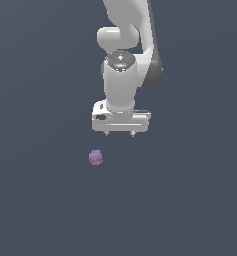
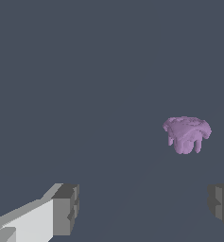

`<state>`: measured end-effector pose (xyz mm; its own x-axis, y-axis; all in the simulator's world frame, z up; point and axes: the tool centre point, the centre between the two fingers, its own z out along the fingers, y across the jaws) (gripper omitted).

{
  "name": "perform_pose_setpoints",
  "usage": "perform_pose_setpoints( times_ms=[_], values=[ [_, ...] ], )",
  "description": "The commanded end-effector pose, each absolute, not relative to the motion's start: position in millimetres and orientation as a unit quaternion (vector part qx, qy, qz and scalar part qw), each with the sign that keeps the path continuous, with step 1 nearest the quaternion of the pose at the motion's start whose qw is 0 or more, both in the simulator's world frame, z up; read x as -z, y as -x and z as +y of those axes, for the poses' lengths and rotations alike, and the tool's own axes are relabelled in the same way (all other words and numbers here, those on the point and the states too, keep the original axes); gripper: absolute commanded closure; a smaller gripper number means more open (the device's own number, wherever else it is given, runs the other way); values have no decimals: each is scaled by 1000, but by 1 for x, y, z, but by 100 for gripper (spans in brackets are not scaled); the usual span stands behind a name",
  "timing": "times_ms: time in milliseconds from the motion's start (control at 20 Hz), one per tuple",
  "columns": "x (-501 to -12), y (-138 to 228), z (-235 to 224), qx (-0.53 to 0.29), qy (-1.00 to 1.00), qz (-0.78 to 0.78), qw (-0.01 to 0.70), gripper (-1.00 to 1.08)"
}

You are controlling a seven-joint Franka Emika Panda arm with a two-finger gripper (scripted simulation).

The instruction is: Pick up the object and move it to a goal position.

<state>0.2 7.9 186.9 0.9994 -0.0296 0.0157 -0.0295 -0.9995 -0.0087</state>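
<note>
The object [image 1: 95,157] is a tiny light-purple lumpy thing lying on the dark grey floor, below and toward the exterior view's left of the white arm. It shows again in the wrist view as a purple lump [image 2: 186,134] with a ruffled top. My gripper [image 1: 120,133] points downward, apart from the object, and its two short fingertips stand spread wide. In the wrist view the grey pads [image 2: 66,208] are far apart with nothing between them, so the gripper [image 2: 144,205] is open and empty.
A plain dark grey surface [image 1: 40,200] fills both views. The white arm [image 1: 125,50] rises behind the gripper to the exterior view's upper edge.
</note>
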Motion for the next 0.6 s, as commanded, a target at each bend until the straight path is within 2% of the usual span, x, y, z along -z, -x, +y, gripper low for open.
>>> perform_pose_setpoints(
  times_ms=[0,550],
  values=[
    [-187,0,8,8,1000,15,4,-92],
    [-199,0,27,21,1000,-15,-2,-92]
  ],
)
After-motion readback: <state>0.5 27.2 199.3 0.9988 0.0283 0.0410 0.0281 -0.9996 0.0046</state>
